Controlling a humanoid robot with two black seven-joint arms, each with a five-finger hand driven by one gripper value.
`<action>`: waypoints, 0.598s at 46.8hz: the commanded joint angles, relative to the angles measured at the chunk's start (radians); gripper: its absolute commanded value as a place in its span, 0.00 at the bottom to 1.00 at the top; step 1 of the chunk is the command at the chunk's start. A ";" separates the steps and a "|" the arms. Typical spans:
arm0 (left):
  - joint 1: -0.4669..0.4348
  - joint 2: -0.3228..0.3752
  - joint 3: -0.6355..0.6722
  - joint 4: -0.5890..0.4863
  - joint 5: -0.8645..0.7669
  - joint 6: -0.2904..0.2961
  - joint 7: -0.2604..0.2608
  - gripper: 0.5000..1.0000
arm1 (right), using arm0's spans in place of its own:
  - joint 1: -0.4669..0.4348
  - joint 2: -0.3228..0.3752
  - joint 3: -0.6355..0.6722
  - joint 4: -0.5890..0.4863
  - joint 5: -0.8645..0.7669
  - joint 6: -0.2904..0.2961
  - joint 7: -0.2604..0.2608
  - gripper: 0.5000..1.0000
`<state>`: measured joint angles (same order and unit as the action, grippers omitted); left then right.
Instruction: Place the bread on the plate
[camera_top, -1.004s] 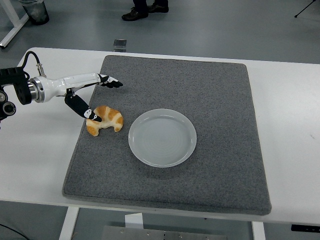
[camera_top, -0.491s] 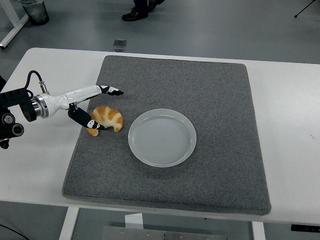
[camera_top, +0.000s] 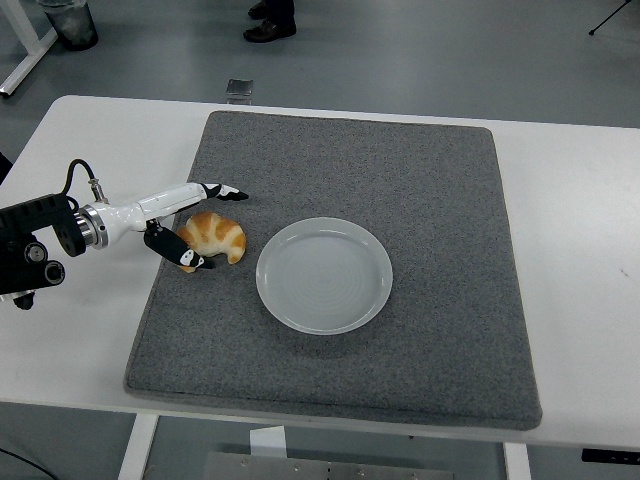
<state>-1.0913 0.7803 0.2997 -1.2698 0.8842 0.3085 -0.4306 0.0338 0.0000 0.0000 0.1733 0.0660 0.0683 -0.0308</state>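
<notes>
A golden croissant-shaped bread (camera_top: 214, 236) lies on the grey mat (camera_top: 400, 180), just left of the empty pale plate (camera_top: 324, 274). My left hand (camera_top: 205, 226) reaches in from the left edge and straddles the bread. Its upper fingers (camera_top: 222, 191) stretch out above the bread, and its thumb (camera_top: 183, 258) lies over the bread's near left end. The fingers are spread around the bread and are not closed on it. The right arm is out of sight.
The grey mat covers most of the white table (camera_top: 580, 250). A person's shoes (camera_top: 270, 20) show on the floor at the top. A bin (camera_top: 70, 22) stands at the top left.
My left arm has drawn lower. The thumb has slid down over the bread's left end, and the bread has barely shifted.
</notes>
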 joint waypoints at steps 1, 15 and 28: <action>0.016 -0.007 -0.014 0.012 -0.001 0.000 0.000 0.88 | 0.000 0.000 0.000 0.000 0.000 -0.001 0.000 0.90; 0.051 -0.015 -0.033 0.030 0.004 -0.002 -0.007 0.33 | 0.000 0.000 0.000 0.000 0.000 -0.001 0.000 0.90; 0.054 -0.007 -0.099 0.035 -0.001 0.000 -0.007 0.00 | 0.000 0.000 0.000 0.000 0.000 -0.001 0.000 0.90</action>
<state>-1.0374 0.7685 0.2347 -1.2384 0.8859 0.3069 -0.4373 0.0337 0.0000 0.0000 0.1733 0.0659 0.0675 -0.0307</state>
